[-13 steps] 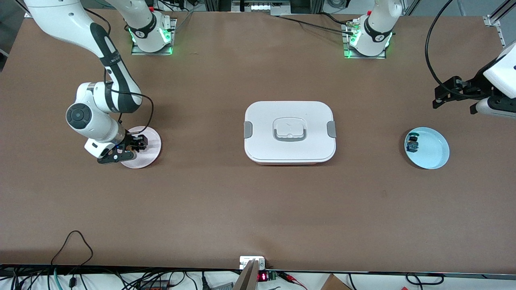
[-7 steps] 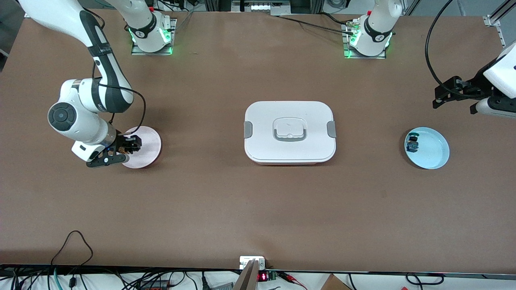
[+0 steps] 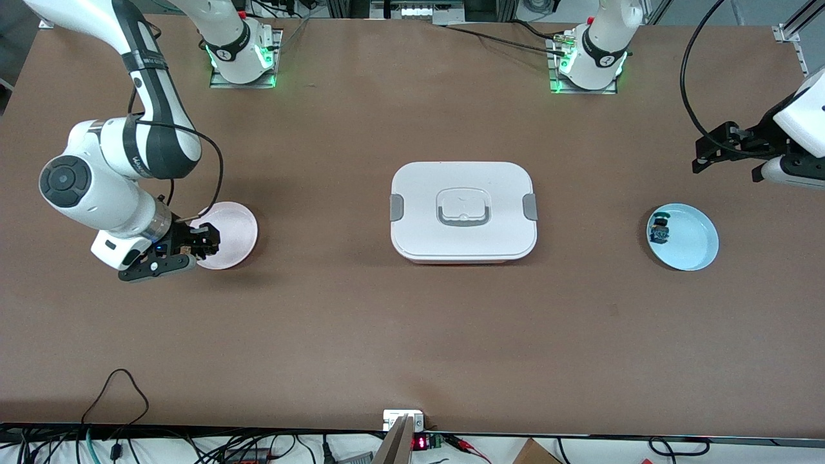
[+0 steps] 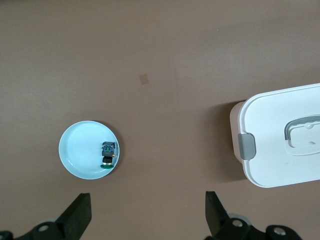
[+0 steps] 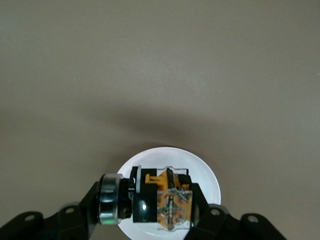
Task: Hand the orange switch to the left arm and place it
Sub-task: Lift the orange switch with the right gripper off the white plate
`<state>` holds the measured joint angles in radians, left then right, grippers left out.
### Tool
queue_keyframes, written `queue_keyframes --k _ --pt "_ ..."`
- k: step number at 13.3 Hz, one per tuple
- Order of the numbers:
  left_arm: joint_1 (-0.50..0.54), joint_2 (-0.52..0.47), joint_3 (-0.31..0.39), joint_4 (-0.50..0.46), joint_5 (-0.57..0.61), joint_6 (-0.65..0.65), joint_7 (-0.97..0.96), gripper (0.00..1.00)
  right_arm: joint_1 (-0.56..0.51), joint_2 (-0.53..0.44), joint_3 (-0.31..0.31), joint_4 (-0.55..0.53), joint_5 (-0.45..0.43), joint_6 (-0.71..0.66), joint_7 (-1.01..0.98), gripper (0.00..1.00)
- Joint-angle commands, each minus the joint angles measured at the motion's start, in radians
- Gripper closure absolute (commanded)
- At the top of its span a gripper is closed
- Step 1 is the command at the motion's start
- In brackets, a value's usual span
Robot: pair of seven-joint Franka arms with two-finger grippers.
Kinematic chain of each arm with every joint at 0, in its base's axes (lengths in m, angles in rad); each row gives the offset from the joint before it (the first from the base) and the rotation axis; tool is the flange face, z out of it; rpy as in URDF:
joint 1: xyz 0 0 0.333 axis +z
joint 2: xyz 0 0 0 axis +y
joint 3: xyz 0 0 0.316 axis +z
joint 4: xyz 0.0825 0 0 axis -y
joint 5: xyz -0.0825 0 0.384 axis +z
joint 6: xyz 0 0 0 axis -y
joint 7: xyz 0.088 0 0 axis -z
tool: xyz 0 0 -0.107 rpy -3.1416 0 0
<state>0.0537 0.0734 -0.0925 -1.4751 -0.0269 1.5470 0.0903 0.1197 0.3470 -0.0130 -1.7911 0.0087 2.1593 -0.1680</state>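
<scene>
Your right gripper (image 3: 201,240), clenched on the orange switch (image 5: 167,202), hangs over the pink plate (image 3: 231,233) at the table's nine o'clock, the white box (image 3: 463,211) sits at centre, and at three o'clock your left gripper (image 4: 147,215) waits spread wide above the blue plate (image 3: 693,240).

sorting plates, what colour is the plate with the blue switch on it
Light blue plate, clearest in the left wrist view.

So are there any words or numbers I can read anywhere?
None can be read.
Right arm: small print on its dark band, too tiny to read.
Red lit digits at the table's near edge: too small to read.
Box, both plates and both switches: no writing shows.
</scene>
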Motion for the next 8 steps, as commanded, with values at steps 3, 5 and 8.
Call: queue_keyframes --k 3,5,8 --pt "0.009 0.011 0.0 0.032 0.007 -0.027 0.016 0.0 -0.009 -0.016 0.033 0.084 0.045 -0.071 -0.084 1.0" --pt "0.009 0.011 0.0 0.032 0.005 -0.027 0.016 0.0 -0.008 -0.017 0.059 0.119 0.112 -0.087 -0.14 1.0" --pt "0.009 0.011 0.0 0.03 0.007 -0.027 0.014 0.0 -0.006 -0.031 0.109 0.147 0.177 -0.087 -0.226 1.0"
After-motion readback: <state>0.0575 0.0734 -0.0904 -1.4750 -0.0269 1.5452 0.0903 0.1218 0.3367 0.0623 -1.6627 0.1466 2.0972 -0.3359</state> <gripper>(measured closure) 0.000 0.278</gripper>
